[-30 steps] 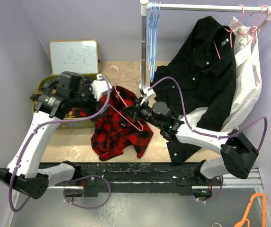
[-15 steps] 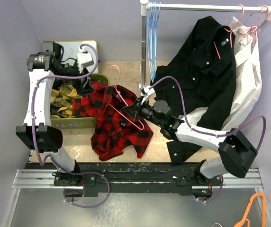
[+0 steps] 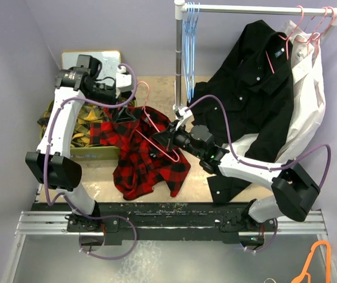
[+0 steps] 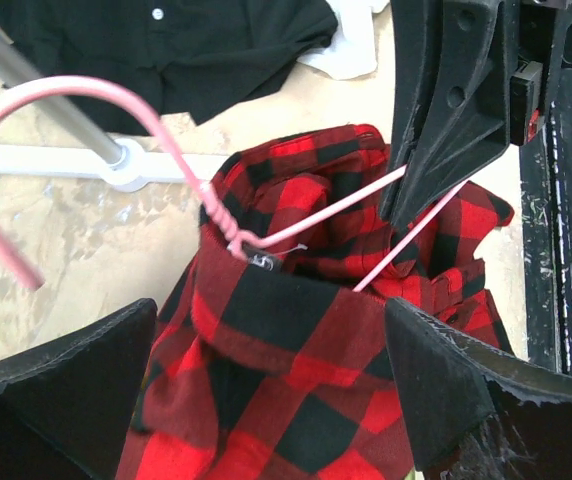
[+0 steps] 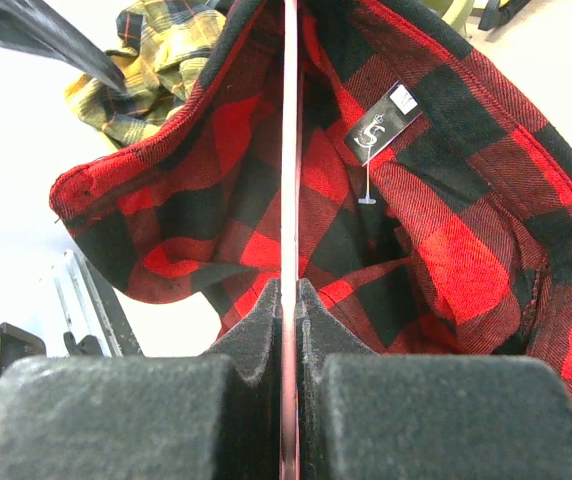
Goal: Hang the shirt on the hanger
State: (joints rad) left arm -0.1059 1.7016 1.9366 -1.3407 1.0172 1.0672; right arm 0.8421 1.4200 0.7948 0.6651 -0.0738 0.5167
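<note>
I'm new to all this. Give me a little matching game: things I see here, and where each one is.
Things:
1 red checked shirt
2 pink hanger at that shirt
3 black shirt
4 yellow-green cloth

Places:
A on the rail
B in the green bin
C mostly on the tabletop
D pinched between the right fingers

Pairs: 1-C, 2-D, 3-A, 4-B.

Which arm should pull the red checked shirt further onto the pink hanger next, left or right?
Probably the left. The right hand is shut on the hanger wire, so it is occupied. The left hand is open, right by the shirt collar at the hanger's neck, free to grip cloth.
</note>
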